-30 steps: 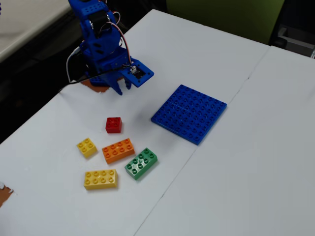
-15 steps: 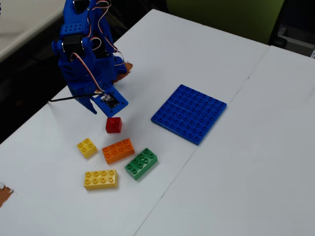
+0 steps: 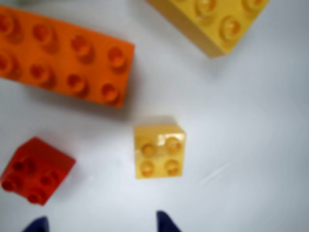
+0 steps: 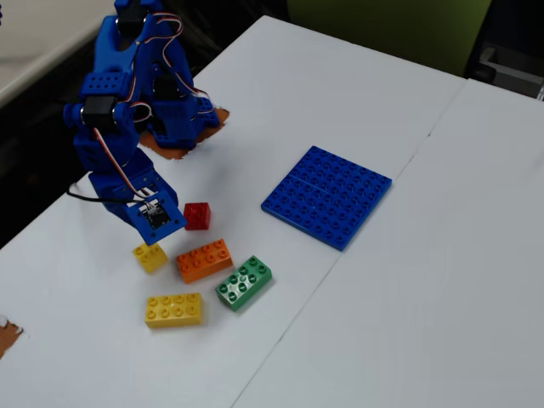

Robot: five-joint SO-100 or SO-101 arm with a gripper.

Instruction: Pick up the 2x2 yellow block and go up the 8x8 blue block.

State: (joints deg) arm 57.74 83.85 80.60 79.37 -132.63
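The 2x2 yellow block (image 3: 159, 151) lies alone on the white table, and it also shows in the fixed view (image 4: 150, 255). My gripper (image 3: 102, 225) is open and empty; its two dark blue fingertips (image 3: 166, 223) show at the bottom edge of the wrist view. The block lies ahead of the right fingertip, apart from it. In the fixed view the gripper (image 4: 160, 219) hangs just above and behind the block. The 8x8 blue block (image 4: 327, 195) lies flat to the right, out of the wrist view.
A red 2x2 brick (image 3: 36, 170) (image 4: 197, 215), an orange eight-stud brick (image 3: 63, 53) (image 4: 204, 259) and a long yellow brick (image 3: 212, 21) (image 4: 173, 309) lie close around the yellow block. A green brick (image 4: 244, 282) lies right of the orange one.
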